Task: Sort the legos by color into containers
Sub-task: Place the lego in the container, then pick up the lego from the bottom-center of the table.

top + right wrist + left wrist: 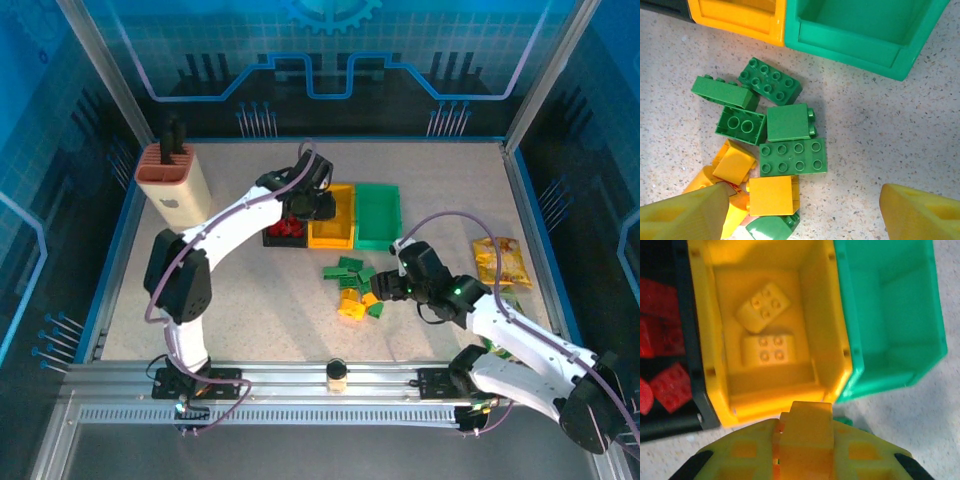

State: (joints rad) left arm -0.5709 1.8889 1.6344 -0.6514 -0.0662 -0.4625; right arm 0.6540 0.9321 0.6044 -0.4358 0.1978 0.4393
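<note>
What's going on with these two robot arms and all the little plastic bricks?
The left gripper is shut on a yellow studded plastic brick at the near rim of the yellow plastic bin, which holds two yellow bricks. The black plastic bin beside it has red bricks; the green plastic bin looks empty. The right gripper hangs open over the loose green and yellow bricks on the table.

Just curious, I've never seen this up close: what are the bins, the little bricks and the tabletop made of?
Yellow bin and green bin: likely moulded plastic, smooth, faintly glossy walls. Green bricks: hard plastic, shiny, crisp studs. Tabletop: matte, speckled like stone; possibly laminate or vinyl, cannot tell.
</note>
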